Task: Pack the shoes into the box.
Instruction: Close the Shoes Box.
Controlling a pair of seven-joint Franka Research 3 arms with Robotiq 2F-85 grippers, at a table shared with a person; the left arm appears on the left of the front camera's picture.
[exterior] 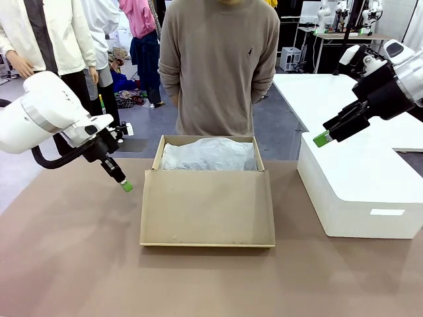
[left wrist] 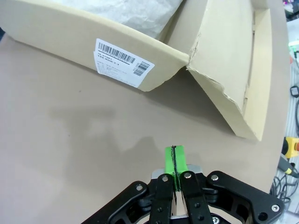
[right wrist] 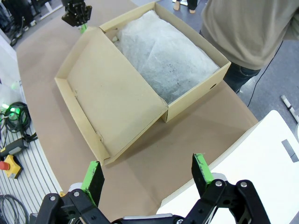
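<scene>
My left pincer [exterior: 125,186] is pinched together on nothing, just left of the cardboard shoebox [exterior: 260,157] mid-table. My right pincer [exterior: 320,139] is spread wide over the white box [exterior: 357,198]. The tissue paper [exterior: 208,155] bulges up, so swinging the lid flap [exterior: 205,208] shut might jam on it.

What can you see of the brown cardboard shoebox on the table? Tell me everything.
The shoebox is plain brown cardboard and stands open, its hinged lid folded down toward the robot's side with its shallow rims up. Crumpled white tissue paper fills the tray, hiding anything beneath. A white barcode label sits on the left end wall, and a tear shows at a hinge corner. It rests on the brown table.
</scene>
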